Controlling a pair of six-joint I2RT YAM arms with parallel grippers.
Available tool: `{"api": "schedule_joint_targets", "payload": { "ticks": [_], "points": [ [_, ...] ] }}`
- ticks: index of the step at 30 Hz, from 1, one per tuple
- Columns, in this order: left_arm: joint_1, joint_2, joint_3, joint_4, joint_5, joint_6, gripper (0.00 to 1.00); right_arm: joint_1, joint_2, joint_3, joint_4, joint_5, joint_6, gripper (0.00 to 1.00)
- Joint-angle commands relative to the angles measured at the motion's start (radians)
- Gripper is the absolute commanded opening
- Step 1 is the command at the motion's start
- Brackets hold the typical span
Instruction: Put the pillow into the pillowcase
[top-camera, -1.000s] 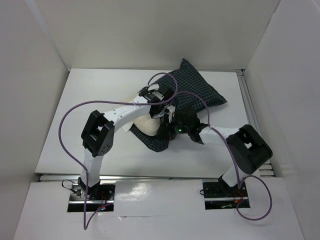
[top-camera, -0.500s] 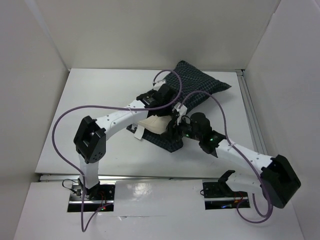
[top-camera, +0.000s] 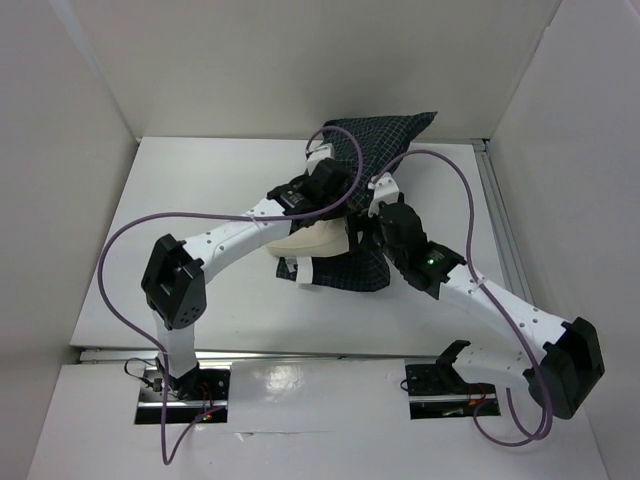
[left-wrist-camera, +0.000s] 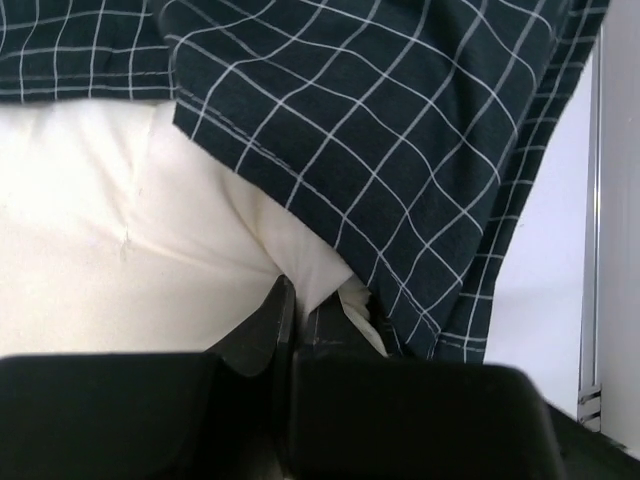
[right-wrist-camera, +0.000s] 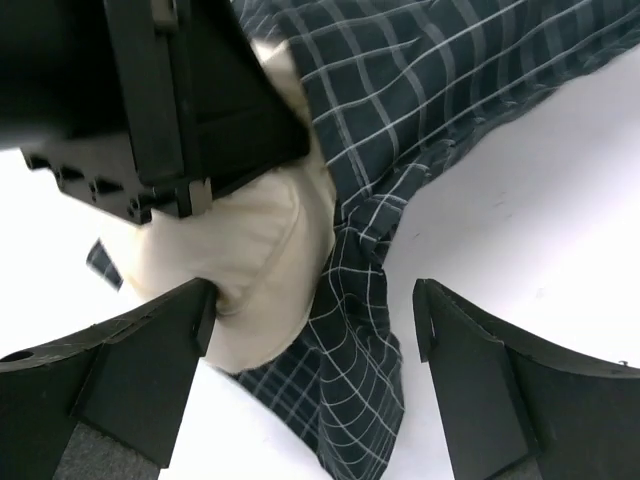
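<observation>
Our right gripper (right-wrist-camera: 312, 297), clenched a second ago, now stands released and wide above the desk (top-camera: 180, 220), straddling the exposed end of the pillow (right-wrist-camera: 265, 260). Our left gripper (left-wrist-camera: 298, 302) stays clenched on the pillow's cream fabric. The pillowcase (right-wrist-camera: 400, 90), earlier slumped rightward, now bunches toward the back wall, with the pillow partly inside.

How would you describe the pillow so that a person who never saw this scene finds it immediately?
On the white table, look near its middle, where a dark checked pillowcase lies. The pillow is the plump cushion bulging from its left side. It alone is plain cream; the cloth around it is dark with a white grid.
</observation>
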Motion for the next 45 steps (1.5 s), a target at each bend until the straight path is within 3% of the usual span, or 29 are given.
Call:
{"api": "schedule_joint_targets", "payload": {
  "ticks": [1, 5, 8, 12, 16, 19, 20, 21, 23, 25, 28, 29, 30, 34, 39, 45],
  "points": [
    [-0.004, -0.064, 0.020, 0.018, -0.009, 0.023, 0.00, -0.007, 0.036, 0.117, 0.093, 0.104, -0.120, 0.90],
    [-0.004, -0.064, 0.030, 0.018, -0.009, 0.036, 0.00, -0.007, 0.139, 0.154, 0.183, 0.108, -0.312, 0.90],
    [-0.004, -0.064, 0.030, 0.018, -0.018, 0.036, 0.00, -0.039, 0.191, 0.204, 0.207, 0.021, -0.379, 0.86],
    [-0.004, -0.073, 0.030, 0.008, -0.028, 0.036, 0.00, -0.123, 0.232, 0.252, 0.144, -0.172, -0.380, 0.81],
    [-0.004, -0.084, 0.021, 0.008, -0.037, 0.046, 0.00, -0.224, 0.242, 0.194, 0.154, -0.319, -0.317, 0.78],
    [-0.004, -0.084, 0.021, 0.008, -0.037, 0.046, 0.00, -0.284, 0.242, 0.131, 0.197, -0.482, -0.294, 0.64],
    [-0.004, -0.084, 0.021, 0.008, -0.037, 0.046, 0.00, -0.284, 0.251, 0.131, 0.211, -0.516, -0.280, 0.56],
    [-0.004, -0.084, 0.021, 0.008, -0.037, 0.046, 0.00, -0.296, 0.251, 0.120, 0.226, -0.533, -0.269, 0.35],
    [-0.004, -0.084, 0.021, 0.019, -0.037, 0.046, 0.00, -0.312, 0.251, 0.120, 0.236, -0.624, -0.269, 0.25],
    [-0.004, -0.073, 0.021, 0.028, -0.015, 0.046, 0.00, -0.324, 0.251, 0.129, 0.236, -0.674, -0.260, 0.30],
    [-0.004, -0.042, 0.044, 0.028, -0.005, 0.046, 0.00, -0.324, 0.251, 0.158, 0.167, -0.718, -0.260, 0.53],
    [-0.004, -0.027, 0.053, 0.028, -0.005, 0.046, 0.00, -0.324, 0.236, 0.158, 0.156, -0.718, -0.260, 0.66],
    [-0.004, -0.015, 0.053, 0.018, -0.005, 0.046, 0.00, -0.324, 0.207, 0.143, 0.156, -0.718, -0.260, 0.69],
    [-0.004, -0.006, 0.062, 0.018, 0.008, 0.046, 0.00, -0.324, 0.124, 0.044, 0.185, -0.680, -0.242, 0.75],
    [-0.004, -0.015, 0.053, 0.028, 0.017, 0.046, 0.00, -0.324, 0.154, 0.034, 0.197, -0.564, -0.232, 0.75],
    [-0.004, -0.006, 0.063, 0.028, 0.017, 0.046, 0.00, -0.324, 0.235, 0.053, 0.188, -0.639, -0.251, 0.75]
  ]
}}
